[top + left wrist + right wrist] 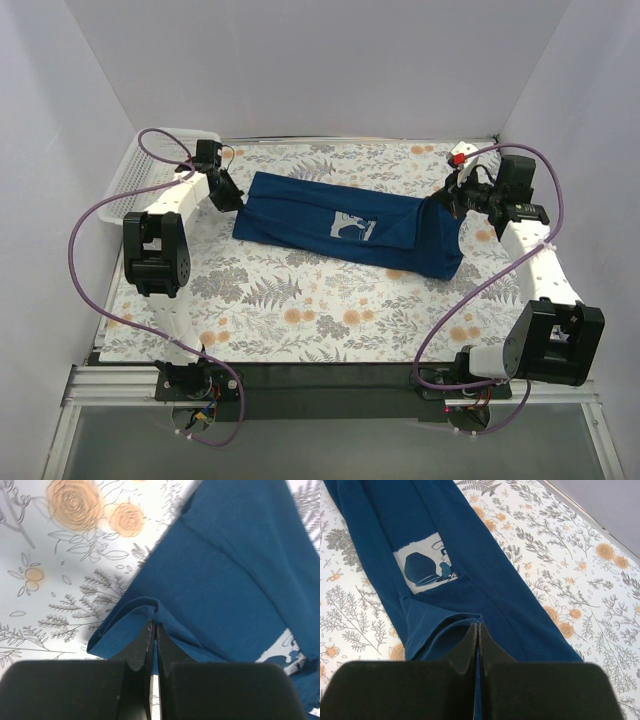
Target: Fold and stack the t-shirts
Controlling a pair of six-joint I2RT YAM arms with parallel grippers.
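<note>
Left claw [154, 626] and right claw [477, 630] each clenched on an end of the navy t-shirt [300, 212], stretched across our floral tabletop [300, 310]; uneven pulling, we judge, could slip a hem free.

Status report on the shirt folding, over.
Left gripper shut on one end of the t-shirt. Right gripper shut on the other end. T-shirt a long band on the table, graphic up. Basket far left, clear of it.
</note>
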